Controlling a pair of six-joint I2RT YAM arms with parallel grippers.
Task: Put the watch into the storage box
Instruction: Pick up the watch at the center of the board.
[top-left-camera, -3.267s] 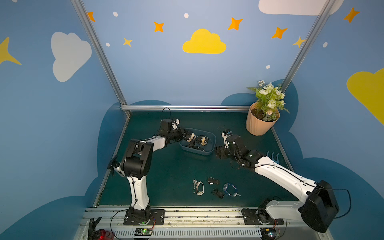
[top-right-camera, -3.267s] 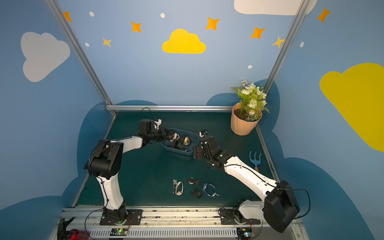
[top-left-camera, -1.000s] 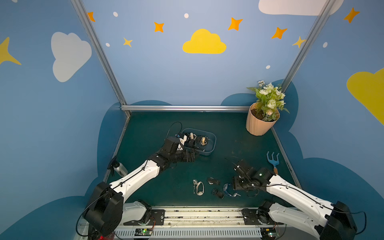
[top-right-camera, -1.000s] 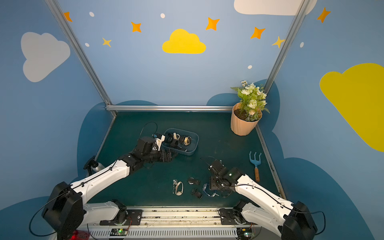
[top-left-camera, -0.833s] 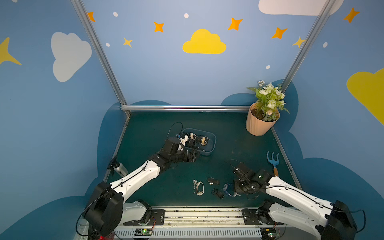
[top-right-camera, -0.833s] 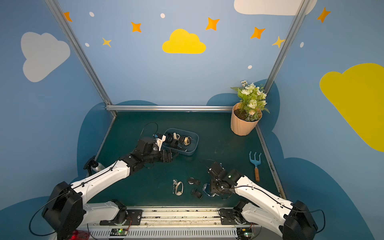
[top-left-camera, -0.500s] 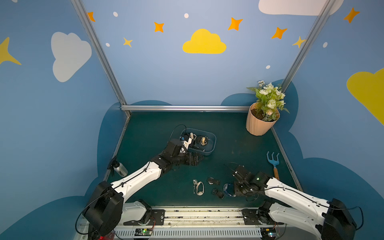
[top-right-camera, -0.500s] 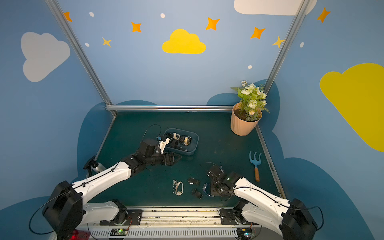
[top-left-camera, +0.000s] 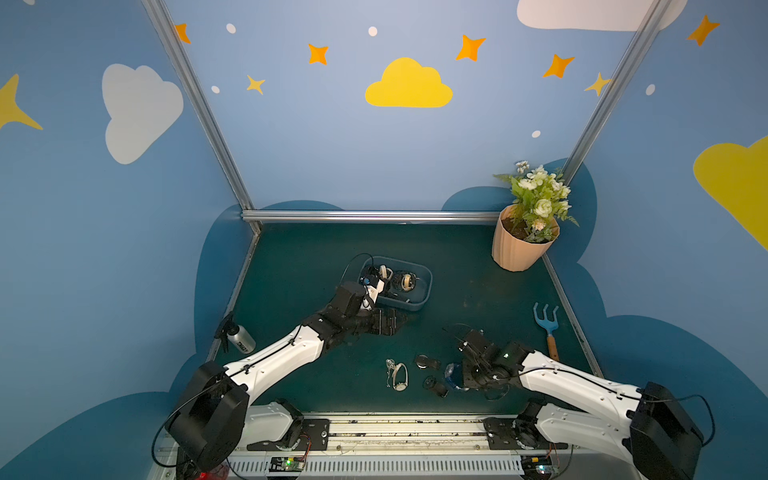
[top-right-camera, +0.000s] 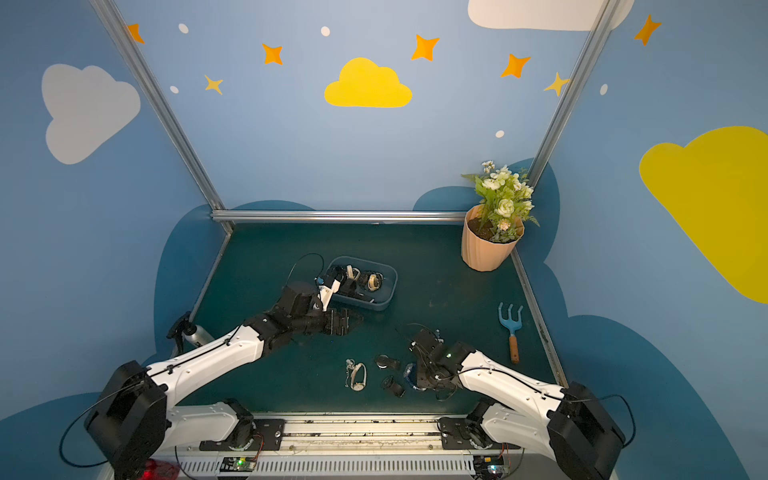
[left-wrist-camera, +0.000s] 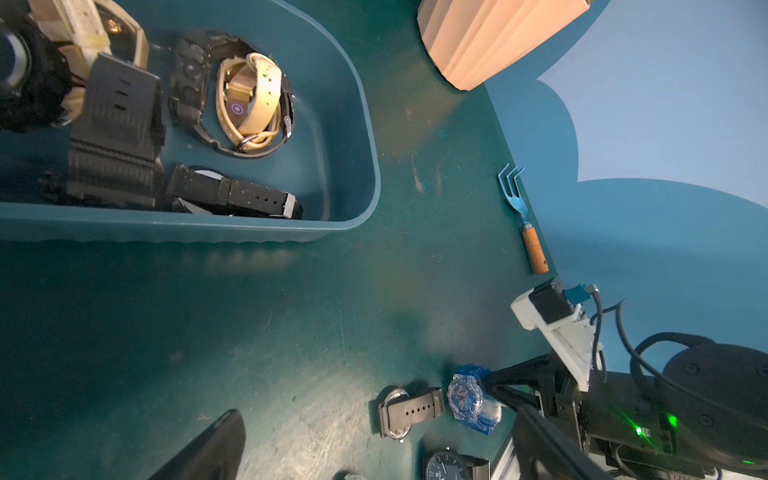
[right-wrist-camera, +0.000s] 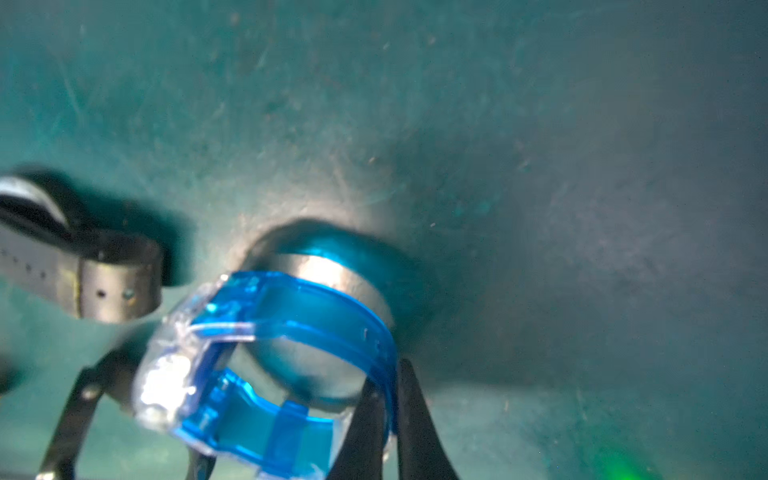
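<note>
Right wrist view shows the right hand (right-wrist-camera: 388, 386) pinched shut on the strap of the translucent blue plastic watch (right-wrist-camera: 266, 332), near the desk's (top-left-camera: 457, 266) front. The blue-grey plastic storage box (top-left-camera: 423, 289) lies well apart, farther back, just beside the wide-open, empty left hand (top-left-camera: 392, 323).

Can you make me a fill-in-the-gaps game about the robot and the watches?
1. The right gripper is shut on the strap of a watch whose colour is ____.
2. The storage box already holds several ____.
3. The left gripper holds nothing, and its jaws are wide ____.

Missing words: blue; watches; open.
</note>
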